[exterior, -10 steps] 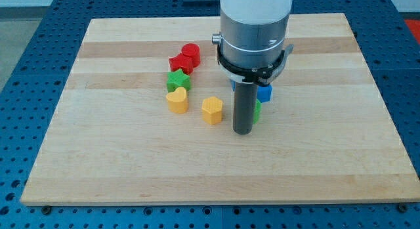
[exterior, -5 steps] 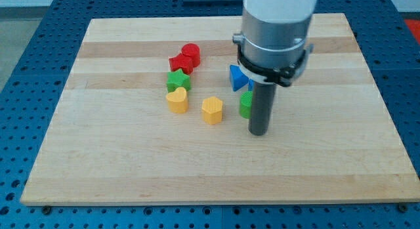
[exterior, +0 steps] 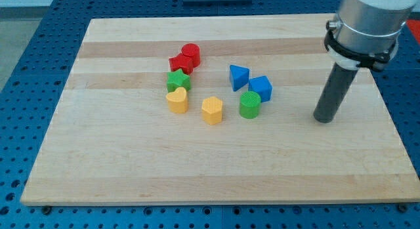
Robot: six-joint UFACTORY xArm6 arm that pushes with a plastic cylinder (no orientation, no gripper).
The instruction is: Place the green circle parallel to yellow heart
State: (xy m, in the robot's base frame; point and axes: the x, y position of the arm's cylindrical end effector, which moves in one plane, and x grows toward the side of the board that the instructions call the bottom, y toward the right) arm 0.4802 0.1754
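Note:
The green circle (exterior: 249, 105) stands near the middle of the wooden board (exterior: 131, 170), touching the blue cube (exterior: 260, 88) above it. The yellow heart (exterior: 176, 100) lies to the view's left, below the green star (exterior: 177, 80). A yellow hexagon (exterior: 212, 110) sits between the heart and the green circle. My tip (exterior: 322, 119) rests on the board well to the view's right of the green circle, apart from every block.
A blue triangle (exterior: 238, 77) lies up and left of the blue cube. A red circle (exterior: 190, 54) and a red star (exterior: 177, 63) sit together above the green star. The board's right edge (exterior: 387, 117) is well away from my tip.
My tip has moved from just beside the green circle to the view's right, away from the blocks. The green circle and blue blocks are now uncovered. No block has visibly shifted.

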